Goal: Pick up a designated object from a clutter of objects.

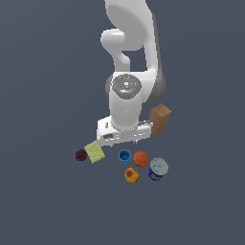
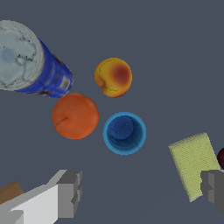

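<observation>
The small bright blue cup (image 1: 124,155) stands upright on the floor, open mouth up, and shows in the wrist view (image 2: 124,133) from above. Beside it lie the orange ball (image 1: 140,158) (image 2: 75,115), the yellow-red fruit (image 1: 131,175) (image 2: 113,77) and the blue-white can (image 1: 157,169) (image 2: 30,61). My gripper (image 2: 140,192) is open and empty, hanging above the floor just behind the cup. Its grey fingertips (image 2: 70,192) stand wide apart, clear of the cup. In the exterior view the fingers are mostly hidden under the hand (image 1: 123,135).
A yellow-green sponge (image 1: 94,152) (image 2: 194,162) lies at the exterior view's left of the cup, with a dark maroon ball (image 1: 81,155) (image 2: 221,158) beyond it. A brown box (image 1: 160,119) (image 2: 9,191) stands upright beside the arm on the exterior view's right.
</observation>
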Motion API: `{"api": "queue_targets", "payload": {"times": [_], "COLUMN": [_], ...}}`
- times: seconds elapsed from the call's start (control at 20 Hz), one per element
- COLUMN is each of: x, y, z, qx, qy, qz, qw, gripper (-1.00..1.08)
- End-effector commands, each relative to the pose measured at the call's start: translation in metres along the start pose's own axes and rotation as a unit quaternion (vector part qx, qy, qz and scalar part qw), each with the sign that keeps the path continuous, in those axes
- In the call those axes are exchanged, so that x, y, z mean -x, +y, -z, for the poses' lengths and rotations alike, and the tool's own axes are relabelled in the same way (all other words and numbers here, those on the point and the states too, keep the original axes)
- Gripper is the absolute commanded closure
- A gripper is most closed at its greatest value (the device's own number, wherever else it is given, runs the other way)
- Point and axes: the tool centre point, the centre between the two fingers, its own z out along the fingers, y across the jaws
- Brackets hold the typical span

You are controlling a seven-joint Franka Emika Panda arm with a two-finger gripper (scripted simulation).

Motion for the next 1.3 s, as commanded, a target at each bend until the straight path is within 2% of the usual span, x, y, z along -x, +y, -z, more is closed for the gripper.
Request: {"api": "queue_targets", "payload": {"times": [0.0, 0.3, 0.85, 1.25], "x": [-0.007, -0.014, -0.016, -0.016], "y": [-0.001, -0.002, -0.002, -0.003], "z": [-0.019, -0.05, -0.064, -0.1], "qx": [-0.001, -0.003, -0.004, -0.004], "qy": [0.005, 0.012, 0.014, 0.014], "qz": [0.008, 0.021, 0.024, 0.025], "qw": [0.9999, 0.9997, 0.9996, 0.9996], "gripper": [-0.92, -0.92, -0.92, -0.92]}}
